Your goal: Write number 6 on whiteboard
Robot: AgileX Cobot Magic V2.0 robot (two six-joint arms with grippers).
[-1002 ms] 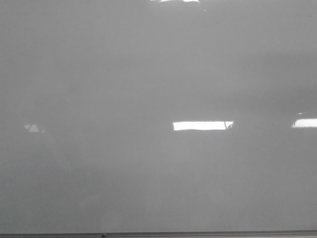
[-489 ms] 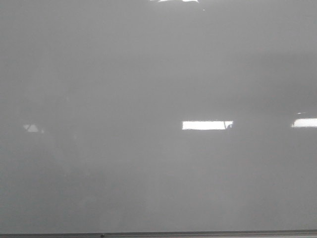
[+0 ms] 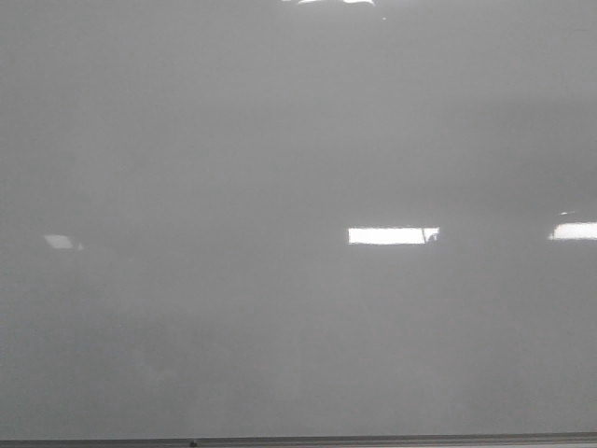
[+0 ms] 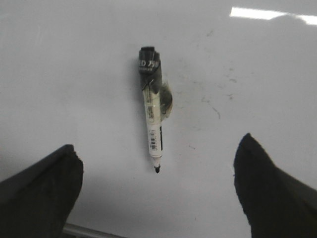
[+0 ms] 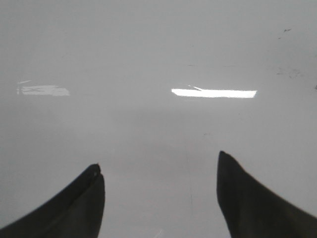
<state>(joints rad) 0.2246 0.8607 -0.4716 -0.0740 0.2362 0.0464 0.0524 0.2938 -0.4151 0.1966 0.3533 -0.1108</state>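
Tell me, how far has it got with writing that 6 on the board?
Nothing looks written yet: the whiteboard shows only glare, no digit. The marker lies uncapped on the board, untouched, between the wide-open jaws of the left gripper, which seems lined up to pick it up. The right gripper is open and empty over bare board. Still to come: grasping the marker and drawing the whole 6.

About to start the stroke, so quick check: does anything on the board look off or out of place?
Yes. The marker lies loose on the whiteboard, uncapped with its tip bare, between the open left pincer fingers, not gripped. Faint dark smudges mark the board nearby. The right pincer is open and empty. No 6 is visible.
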